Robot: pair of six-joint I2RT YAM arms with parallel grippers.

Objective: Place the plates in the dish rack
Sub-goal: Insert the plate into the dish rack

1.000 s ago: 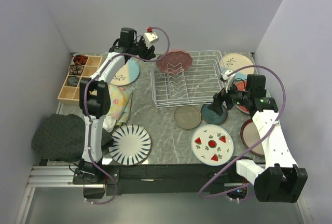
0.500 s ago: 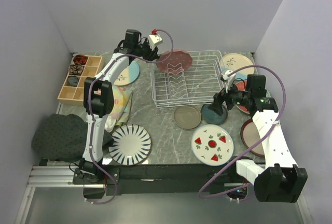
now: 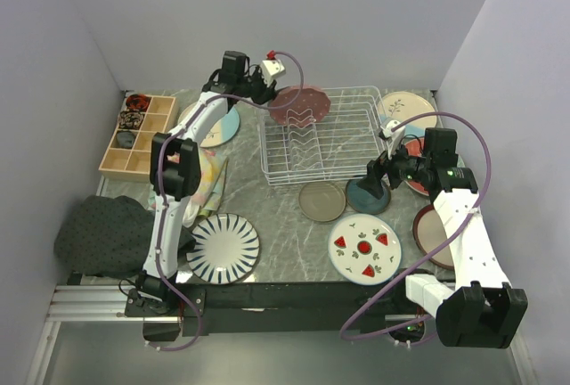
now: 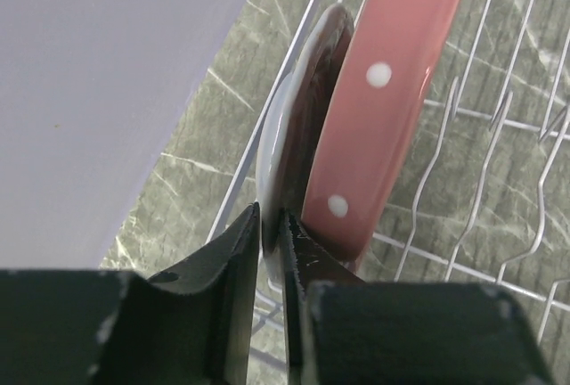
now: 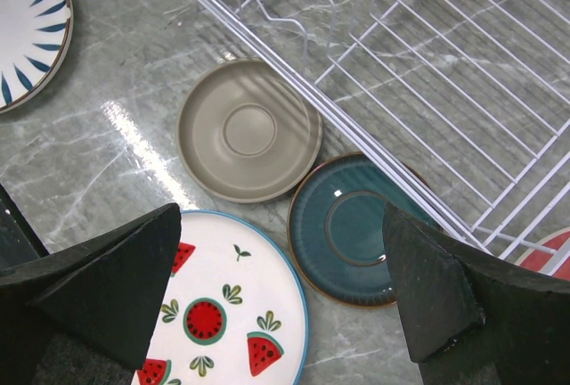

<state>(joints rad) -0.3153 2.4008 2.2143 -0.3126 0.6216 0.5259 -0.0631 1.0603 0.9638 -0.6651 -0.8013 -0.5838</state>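
Pale-backed plate [image 4: 287, 126]: likely stiff, slick, chip-prone ceramic, best pinched at rim; upright beside pink dotted plate [image 4: 392, 91], 11 o'clock corner of dish rack [image 3: 316, 144]. Left gripper [image 4: 270, 220]: jaws narrow, clamped on its rim. Right gripper [image 5: 280, 296]: jaws wide, empty, above dark teal plate [image 5: 349, 229]

Soft, even overhead light is seen across the top view, with only faint shadows thrown under the arms. A white streak of glare is picked up on the marble table [image 5: 134, 140] in the right wrist view, and the right fingers [image 5: 98, 287] are left dark and blurred. At the left wrist, the left fingers [image 4: 209, 305] are lost to blur, and the pink dotted plate [image 4: 392, 109] is rendered soft.
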